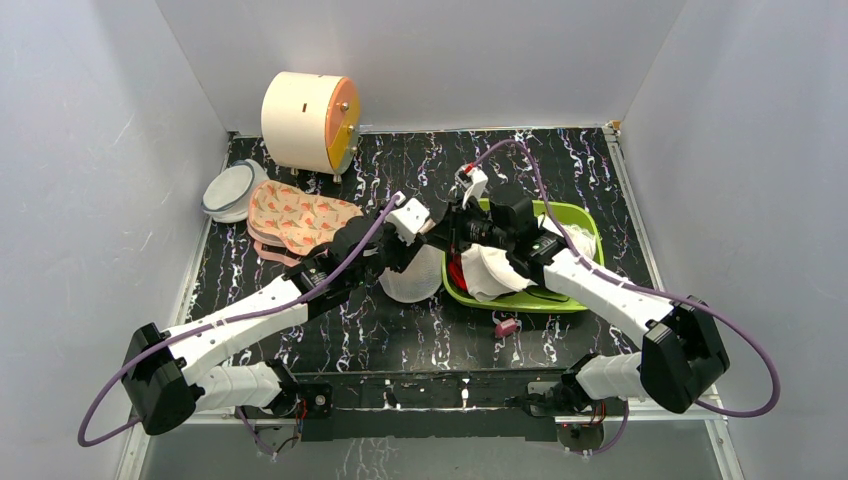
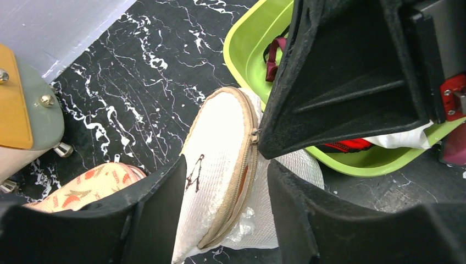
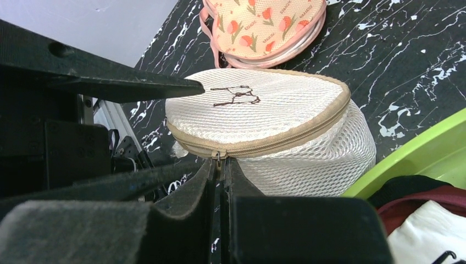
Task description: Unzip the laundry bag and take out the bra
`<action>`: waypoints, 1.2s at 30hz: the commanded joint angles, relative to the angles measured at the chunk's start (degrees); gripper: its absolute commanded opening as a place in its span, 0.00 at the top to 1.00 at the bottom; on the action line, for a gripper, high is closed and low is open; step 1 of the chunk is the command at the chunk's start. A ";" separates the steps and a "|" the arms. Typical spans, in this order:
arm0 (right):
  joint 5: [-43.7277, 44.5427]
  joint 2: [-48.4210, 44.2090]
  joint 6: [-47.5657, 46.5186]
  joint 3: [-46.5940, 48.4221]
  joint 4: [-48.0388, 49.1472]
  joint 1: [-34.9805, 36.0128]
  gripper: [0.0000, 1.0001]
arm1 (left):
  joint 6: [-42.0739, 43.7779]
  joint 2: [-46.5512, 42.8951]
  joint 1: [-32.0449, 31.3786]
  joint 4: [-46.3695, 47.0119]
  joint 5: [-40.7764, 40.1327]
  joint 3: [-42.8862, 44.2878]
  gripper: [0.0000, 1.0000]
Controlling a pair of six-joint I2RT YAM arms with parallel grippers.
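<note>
The laundry bag (image 2: 220, 148), a white mesh pod with a tan rim zipper and a small black mark, hangs above the black table beside the green tray. My left gripper (image 2: 228, 168) straddles it with one finger closing in on each face. My right gripper (image 3: 220, 162) is shut on the zipper pull (image 3: 218, 157) at the rim. Below the pull the zipper (image 2: 242, 192) has parted, and a sliver of orange shows in the gap. The bra is otherwise hidden inside. From above, the bag (image 1: 412, 275) sits under both grippers.
A green tray (image 1: 583, 222) with white and red garments lies right of the bag. The pink tulip pouch (image 1: 300, 220) and a grey-rimmed disc (image 1: 228, 190) lie to the left. A cream drum (image 1: 305, 120) stands at the back. A small pink item (image 1: 507, 326) lies near the tray.
</note>
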 commanded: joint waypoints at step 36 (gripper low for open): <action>2.23 -0.30 1.53 -5.77 2.41 -10.62 1.00 | 4.88 -10.67 -0.07 8.63 -5.50 -4.81 1.00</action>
